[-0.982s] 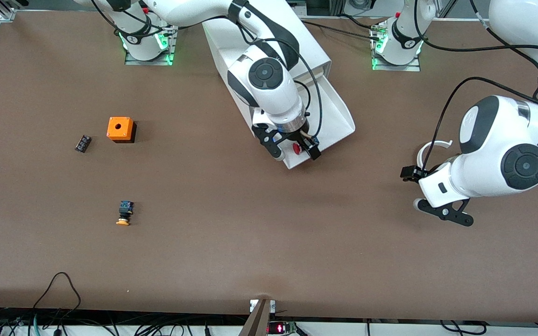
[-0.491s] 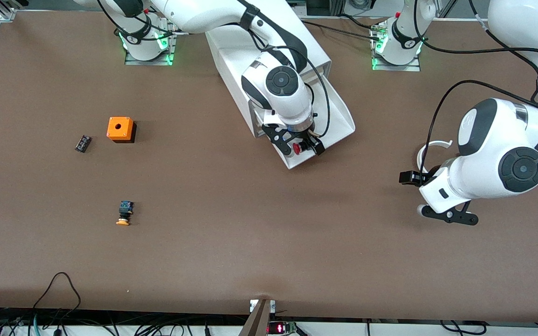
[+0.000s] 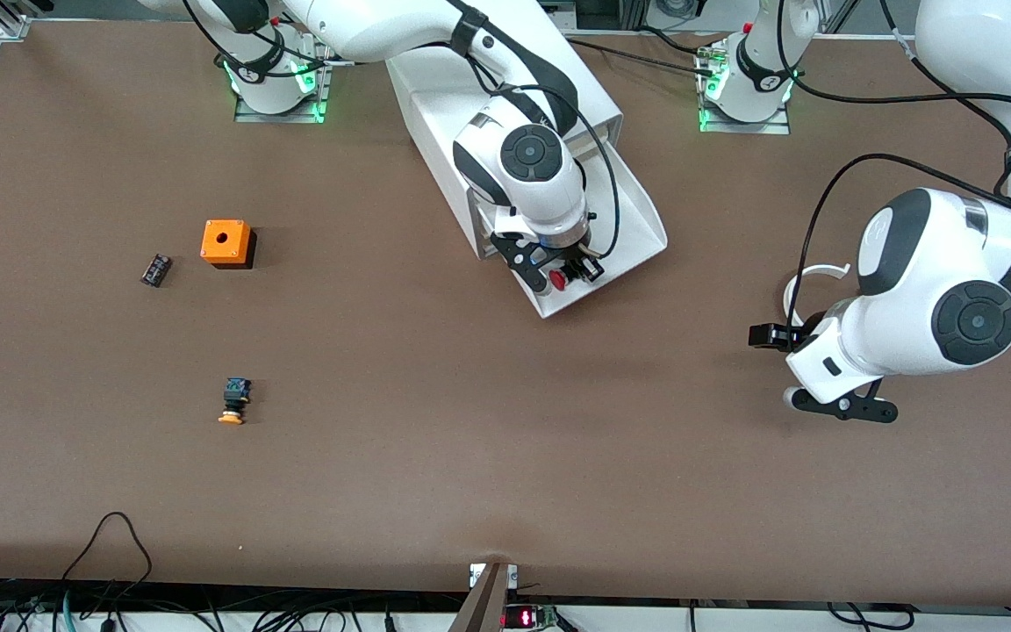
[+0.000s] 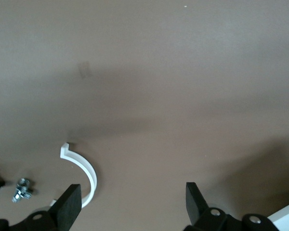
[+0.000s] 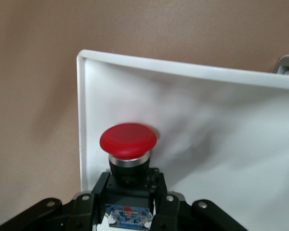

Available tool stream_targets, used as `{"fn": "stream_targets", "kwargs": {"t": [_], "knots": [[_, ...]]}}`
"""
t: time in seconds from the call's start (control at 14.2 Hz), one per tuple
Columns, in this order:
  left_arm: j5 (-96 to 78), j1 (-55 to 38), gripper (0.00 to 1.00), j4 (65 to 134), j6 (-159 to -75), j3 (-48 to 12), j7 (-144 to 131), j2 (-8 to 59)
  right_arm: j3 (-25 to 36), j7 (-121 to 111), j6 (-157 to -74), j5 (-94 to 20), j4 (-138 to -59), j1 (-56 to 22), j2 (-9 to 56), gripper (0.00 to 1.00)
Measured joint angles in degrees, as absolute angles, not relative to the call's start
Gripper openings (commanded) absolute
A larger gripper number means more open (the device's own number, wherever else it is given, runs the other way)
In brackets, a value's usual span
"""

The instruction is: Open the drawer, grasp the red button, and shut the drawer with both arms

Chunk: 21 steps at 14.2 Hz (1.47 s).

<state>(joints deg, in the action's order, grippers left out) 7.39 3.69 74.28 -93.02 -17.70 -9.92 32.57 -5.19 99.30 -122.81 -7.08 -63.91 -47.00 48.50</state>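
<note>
You've got a brown table. White cabinet at 12 o'clock. Orange cube at 10, small black part just beside it. Orange-capped button at 8. White curved piece at 3.

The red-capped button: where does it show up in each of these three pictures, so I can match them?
Front view: the button lies in the open drawer, between the fingers of the right tool, which is shut on it.
Left wrist view: not in it; the open left tool over the table, with the white curved piece and small parts.
Right wrist view: the button fills the lower middle, in that tool's grip.
Shared landmark: the white drawer, in the front and right wrist views.
</note>
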Motion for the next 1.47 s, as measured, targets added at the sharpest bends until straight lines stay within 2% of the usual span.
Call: {"fn": "stream_targets", "kwargs": {"t": [0.21,0.35,0.63,0.77,0.98,1.47], "knots": [[7.01,3.51,0.95,75.48,-94.08,-18.37,-19.57,32.54,-5.19,99.30,-121.36,-7.08,-63.00,-47.05,47.93,0.00],[5.71,3.31,0.95,79.27,-100.65,-18.65,-24.03,31.54,-5.12,99.30,-119.68,-7.07,-61.91,-47.04,46.88,0.00],[5.34,3.11,0.95,97.71,-122.93,-19.94,-32.35,25.49,-4.40,96.45,-117.85,-7.05,-59.93,-46.36,45.42,0.00],[5.32,2.96,0.95,104.12,-129.05,-20.87,-37.60,23.65,-4.14,91.81,-117.28,-7.05,-59.51,-45.06,45.07,0.00],[5.31,2.89,0.96,108.32,-131.37,-22.85,-45.91,22.89,-3.86,81.32,-114.77,-7.05,-59.29,-41.51,44.67,0.00],[5.24,2.72,0.98,111.03,-131.41,-28.49,-55.96,23.04,-3.72,56.67,-109.30,-7.07,-59.15,-30.62,42.69,0.00]]}}
